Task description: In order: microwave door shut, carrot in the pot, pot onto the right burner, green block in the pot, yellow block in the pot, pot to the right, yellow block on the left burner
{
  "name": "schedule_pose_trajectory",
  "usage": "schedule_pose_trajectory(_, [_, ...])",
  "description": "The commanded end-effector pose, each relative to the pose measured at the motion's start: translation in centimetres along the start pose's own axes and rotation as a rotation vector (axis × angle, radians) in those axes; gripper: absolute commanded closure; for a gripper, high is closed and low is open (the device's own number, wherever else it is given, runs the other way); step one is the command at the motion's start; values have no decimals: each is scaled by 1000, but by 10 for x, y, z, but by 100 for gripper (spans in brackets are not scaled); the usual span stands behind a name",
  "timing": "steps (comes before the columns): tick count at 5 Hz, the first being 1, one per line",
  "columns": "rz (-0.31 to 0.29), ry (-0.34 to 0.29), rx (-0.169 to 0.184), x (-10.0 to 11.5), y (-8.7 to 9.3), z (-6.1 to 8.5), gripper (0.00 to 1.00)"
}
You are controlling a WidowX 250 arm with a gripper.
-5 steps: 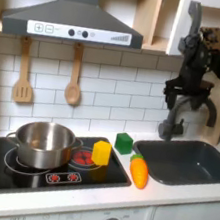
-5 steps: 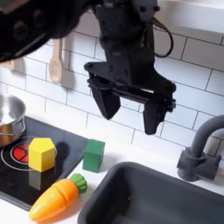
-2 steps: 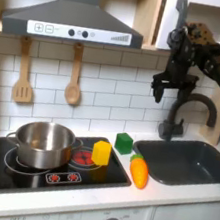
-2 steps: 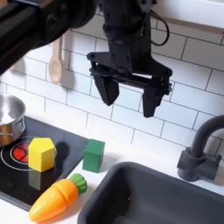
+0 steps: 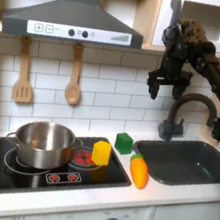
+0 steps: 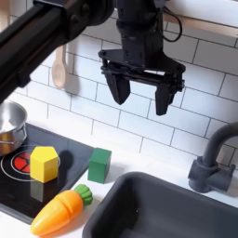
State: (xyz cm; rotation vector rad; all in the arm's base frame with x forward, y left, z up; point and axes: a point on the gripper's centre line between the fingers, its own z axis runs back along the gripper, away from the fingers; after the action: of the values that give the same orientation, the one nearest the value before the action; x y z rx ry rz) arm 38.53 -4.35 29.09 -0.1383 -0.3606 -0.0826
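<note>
Two fingers of the gripper [image 6: 138, 95] hang spread, nothing between them, up by the wall tiles, well above the worktop. I see the pot [image 5: 43, 144] on the cooktop's left half, the yellow block [image 6: 44, 164] at the cooktop's right edge, the green block [image 6: 99, 165] just off it, and the carrot [image 6: 60, 210] near the worktop's front by the sink [image 6: 167, 209].

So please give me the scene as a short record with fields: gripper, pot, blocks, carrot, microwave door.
gripper: open, raised in front of the tiled wall, holding nothing
pot: on the cooktop's burner at the first exterior view's left
yellow block: on the cooktop's edge
green block: on the counter beside the cooktop
carrot: lying on the counter by the sink
microwave door: shut
</note>
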Motion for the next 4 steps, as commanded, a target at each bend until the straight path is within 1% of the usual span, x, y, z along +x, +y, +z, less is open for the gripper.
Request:
schedule_pose_trajectory(1, [22, 25, 14, -2, 6, -2, 0])
schedule_pose_trajectory(2, [21, 52, 41, -20, 15, -3, 0])
schedule_pose_trajectory(3, [62, 124, 82, -54, 43, -15, 0])
schedule_pose_trajectory(4, [49, 140, 98, -78, 49, -7, 0])
